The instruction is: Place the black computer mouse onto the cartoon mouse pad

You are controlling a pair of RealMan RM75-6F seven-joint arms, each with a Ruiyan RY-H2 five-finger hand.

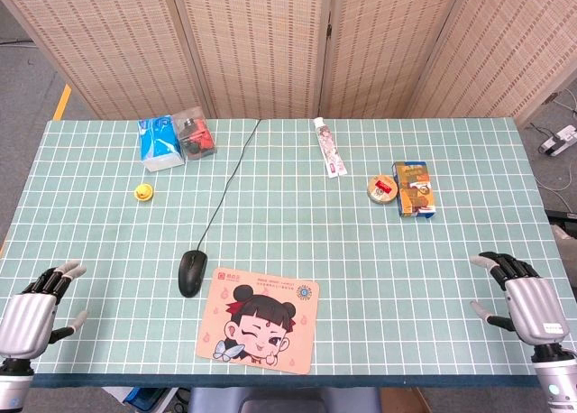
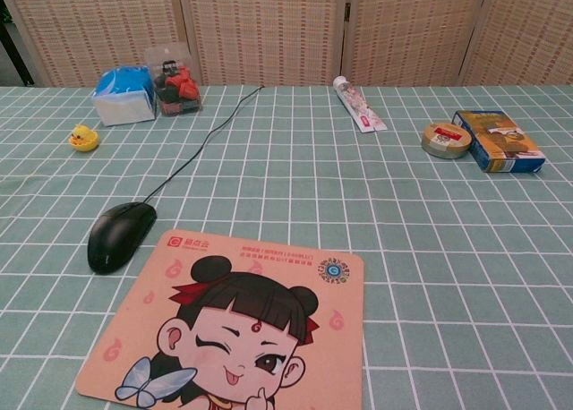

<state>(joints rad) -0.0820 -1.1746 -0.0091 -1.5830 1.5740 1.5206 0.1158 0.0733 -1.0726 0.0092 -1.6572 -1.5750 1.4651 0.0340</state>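
The black computer mouse (image 1: 191, 272) (image 2: 119, 234) lies on the green checked tablecloth just left of the cartoon mouse pad (image 1: 260, 319) (image 2: 240, 325), close to its upper left corner but off it. Its thin black cord (image 1: 225, 188) runs up to the table's far edge. My left hand (image 1: 36, 311) hovers at the near left corner, fingers apart and holding nothing, well left of the mouse. Over at the near right edge my right hand (image 1: 525, 299) is likewise open and empty. Neither hand shows in the chest view.
At the back left stand a blue tissue pack (image 1: 160, 142), a clear box of red and black bits (image 1: 196, 133) and a small yellow duck (image 1: 143, 192). A tube (image 1: 330, 147), a tape roll (image 1: 383, 189) and an orange-blue box (image 1: 415, 188) lie back right.
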